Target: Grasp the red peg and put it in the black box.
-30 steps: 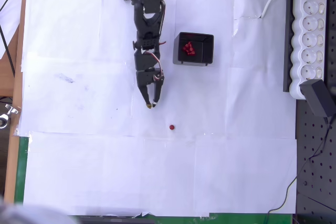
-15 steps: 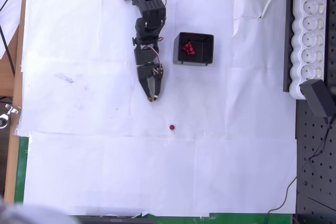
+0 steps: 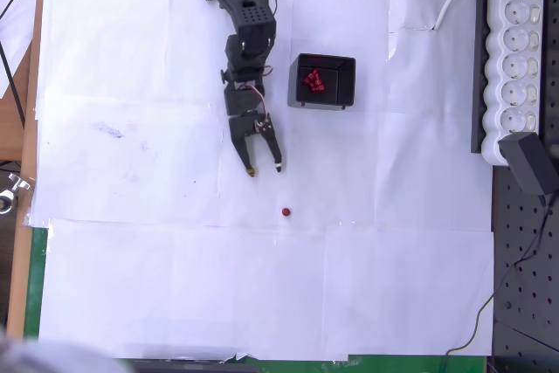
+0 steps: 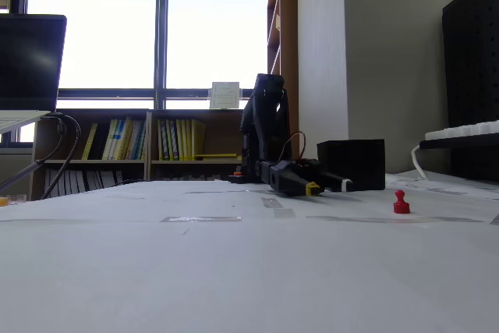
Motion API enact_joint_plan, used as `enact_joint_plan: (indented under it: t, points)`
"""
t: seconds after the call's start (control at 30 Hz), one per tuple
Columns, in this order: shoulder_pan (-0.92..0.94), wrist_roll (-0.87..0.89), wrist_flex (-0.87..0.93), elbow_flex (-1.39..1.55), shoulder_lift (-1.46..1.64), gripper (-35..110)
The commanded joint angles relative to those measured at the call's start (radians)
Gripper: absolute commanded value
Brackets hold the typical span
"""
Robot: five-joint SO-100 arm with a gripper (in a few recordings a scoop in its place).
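A tiny red peg (image 3: 286, 212) stands alone on the white paper; in the fixed view the red peg (image 4: 401, 202) stands upright at the right. The black box (image 3: 322, 81) sits beside the arm with a clump of like red pegs inside; in the fixed view the black box (image 4: 352, 164) is behind the gripper. My gripper (image 3: 265, 169) hangs low over the paper with its fingers spread and nothing between them, a short way up and left of the peg. In the fixed view my gripper (image 4: 329, 186) lies left of the peg.
A long white power strip (image 3: 514, 58) with a black adapter lies along the right edge. White paper sheets (image 3: 175, 277) cover the table, with wide free room below and left of the peg. A wooden edge (image 3: 26, 128) runs down the left.
The gripper went from shut to open: its fingers spread apart. The arm first drew back toward its base, then the tips came forward slightly toward the peg. The peg has not moved.
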Motion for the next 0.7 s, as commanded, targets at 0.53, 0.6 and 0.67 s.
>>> enact_joint_plan:
  t: [0.53, 0.6, 0.67]
  points:
    - [-0.066, 0.006, 0.264, 0.422, 0.100, 25]
    - [-0.077, 0.011, 0.267, 0.468, 0.127, 25]
    - [-0.089, 0.015, 0.270, 0.499, 0.144, 25]
